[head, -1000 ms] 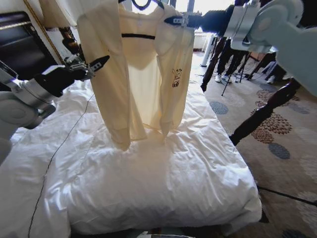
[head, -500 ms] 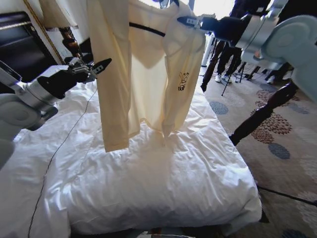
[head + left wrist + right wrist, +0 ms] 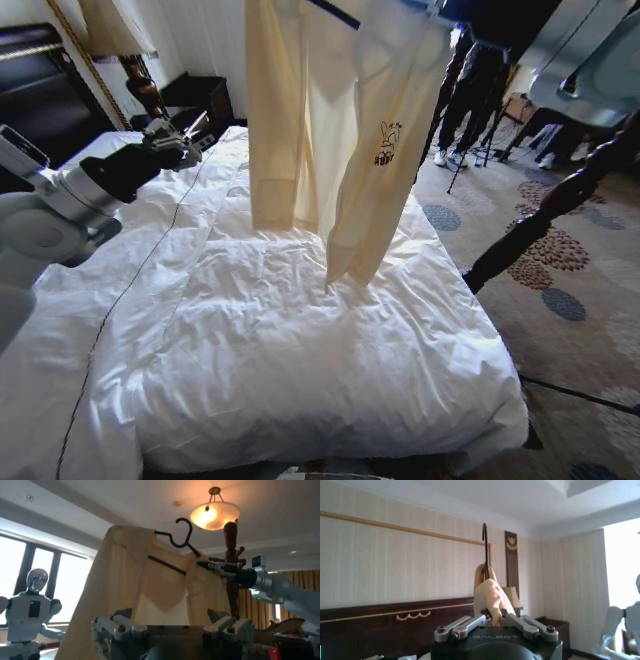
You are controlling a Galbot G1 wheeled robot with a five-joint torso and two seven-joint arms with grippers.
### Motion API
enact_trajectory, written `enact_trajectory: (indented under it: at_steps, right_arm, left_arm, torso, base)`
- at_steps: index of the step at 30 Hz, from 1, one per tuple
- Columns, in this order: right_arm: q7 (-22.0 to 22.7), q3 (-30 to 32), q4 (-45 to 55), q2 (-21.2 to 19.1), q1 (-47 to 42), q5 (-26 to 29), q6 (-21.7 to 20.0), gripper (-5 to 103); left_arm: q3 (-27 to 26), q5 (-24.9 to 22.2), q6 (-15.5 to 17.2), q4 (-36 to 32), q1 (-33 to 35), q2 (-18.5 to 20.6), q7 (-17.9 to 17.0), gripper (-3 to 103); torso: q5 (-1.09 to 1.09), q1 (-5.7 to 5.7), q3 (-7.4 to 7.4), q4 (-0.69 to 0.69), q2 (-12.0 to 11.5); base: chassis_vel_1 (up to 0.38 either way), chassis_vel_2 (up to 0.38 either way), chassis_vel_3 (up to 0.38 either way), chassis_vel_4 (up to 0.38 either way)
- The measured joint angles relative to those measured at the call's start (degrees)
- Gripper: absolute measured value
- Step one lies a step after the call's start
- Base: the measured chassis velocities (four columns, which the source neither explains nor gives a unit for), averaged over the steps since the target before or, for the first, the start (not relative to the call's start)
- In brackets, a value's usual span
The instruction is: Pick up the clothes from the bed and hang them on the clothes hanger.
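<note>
Currently the hang step looks done: the clothes sit on the clothes hanger and hang clear above the bed, sleeve ends just off the duvet. Left of the garment, my left gripper hovers over the bed near the headboard side, jaws apart, holding nothing. Right of the garment, my right gripper is clamped on the hanger's shoulder, carrying it raised. Judgement: next move needs a steady carry to a hook, keeping the top from sliding off.
</note>
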Motion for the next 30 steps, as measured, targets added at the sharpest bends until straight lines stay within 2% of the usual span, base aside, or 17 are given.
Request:
enact_trajectory:
  at_steps: [2,3,7,8,10,11,15,16,18,19,24,25,27,28,29,30]
  right_arm:
    - [3.7,1.3,2.8,-1.9,0.1,0.5,0.5,0]
    - [3.7,1.3,2.8,-1.9,0.1,0.5,0.5,0]
    - [8.3,3.7,7.1,-5.4,0.1,1.8,0.6,0]
    - [8.3,3.7,7.1,-5.4,0.1,1.8,0.6,0]
    - [9.1,5.1,9.2,-8.7,-0.1,1.8,0.6,0]
    - [9.1,5.1,9.2,-8.7,-0.1,1.8,0.6,0]
    - [9.3,10.0,13.4,-15.7,-3.5,1.0,0.0,0]
    - [9.3,10.0,13.4,-15.7,-3.5,1.0,0.0,0]
    - [9.3,10.9,15.2,-19.0,-4.0,2.1,0.0,0]
    - [9.3,10.9,15.2,-19.0,-4.0,2.1,0.0,0]
    - [9.7,12.8,17.2,-27.4,-4.6,6.8,-1.9,0]
    - [9.7,12.8,17.2,-27.4,-4.6,6.8,-1.9,0]
    - [10.1,13.6,17.6,-31.2,-5.1,8.7,-3.2,0]
    - [10.2,13.9,17.7,-32.4,-5.3,9.3,-3.7,0]
    - [10.2,13.9,17.7,-32.4,-5.3,9.3,-3.7,0]
    - [10.3,14.2,17.9,-33.9,-5.4,9.9,-4.4,0]
  left_arm:
    - [-0.5,0.0,0.0,-0.6,0.3,-0.2,-0.3,100]
    - [-0.5,0.0,0.0,-0.6,0.3,-0.2,-0.3,100]
    - [-1.2,0.0,0.0,-1.7,0.4,-0.3,-1.0,100]
    - [-1.2,0.0,0.0,-1.7,0.4,-0.3,-1.0,100]
    - [-1.7,0.0,0.1,-2.7,0.5,-0.4,-1.4,100]
    - [-1.7,0.0,0.1,-2.7,0.5,-0.4,-1.4,100]
    - [-3.5,-0.5,0.3,-4.9,1.5,-0.4,-2.2,100]
    - [-3.5,-0.5,0.3,-4.9,1.5,-0.4,-2.2,100]
    - [-4.6,-1.0,0.5,-6.2,1.9,-0.5,-4.0,100]
    - [-4.6,-1.0,0.5,-6.2,1.9,-0.5,-4.0,100]
    - [-5.9,-3.2,-0.5,-9.9,1.9,-1.1,-14.5,100]
    - [-5.9,-3.2,-0.5,-9.9,1.9,-1.1,-14.5,100]
    - [-6.0,-3.1,-0.9,-10.8,1.9,-1.2,-18.1,100]
    - [-6.0,-2.8,-1.1,-11.2,1.9,-1.3,-19.8,100]
    - [-6.0,-2.8,-1.1,-11.2,1.9,-1.3,-19.8,100]
    - [-6.0,-2.3,-1.4,-11.6,1.9,-1.4,-22.0,100]
  torso:
    - [0.0,0.0,0.0,0.01,0.0]
    - [0.0,0.0,0.0,0.01,0.0]
    - [0.01,-0.01,0.0,0.0,0.0]
    - [0.01,-0.01,0.0,0.0,0.0]
    - [0.0,0.0,0.0,0.01,0.0]
    - [0.0,0.0,0.0,0.01,0.0]
    - [0.03,-0.01,-0.01,-0.01,0.0]
    - [0.03,-0.01,-0.01,-0.01,0.0]
    - [0.04,-0.01,-0.01,-0.01,0.0]
    - [0.04,-0.01,-0.01,-0.01,0.0]
    - [0.02,-0.01,-0.01,0.01,0.0]
    - [0.02,-0.01,-0.01,0.01,0.0]
    - [0.04,-0.01,-0.01,-0.02,0.0]
    - [0.03,0.0,-0.02,-0.02,0.0]
    - [0.03,0.0,-0.02,-0.02,0.0]
    - [0.02,-0.01,-0.02,-0.02,0.0]
  base:
    - [0.0,0.0,0.0,0.0]
    - [0.0,0.0,0.0,0.0]
    - [0.0,0.0,0.0,0.0]
    - [0.0,0.0,0.0,0.0]
    - [0.0,0.0,0.0,0.0]
    - [0.0,0.0,0.0,0.0]
    - [0.0,0.0,0.0,0.0]
    - [0.0,0.0,0.0,0.0]
    - [0.0,0.0,0.0,0.0]
    - [0.0,0.0,0.0,0.0]
    - [0.0,0.0,0.0,0.0]
    - [0.0,0.0,0.0,0.0]
    - [0.0,0.0,0.0,0.0]
    - [0.0,0.0,0.0,0.0]
    - [0.0,0.0,0.0,0.0]
    - [0.0,0.0,0.0,0.0]
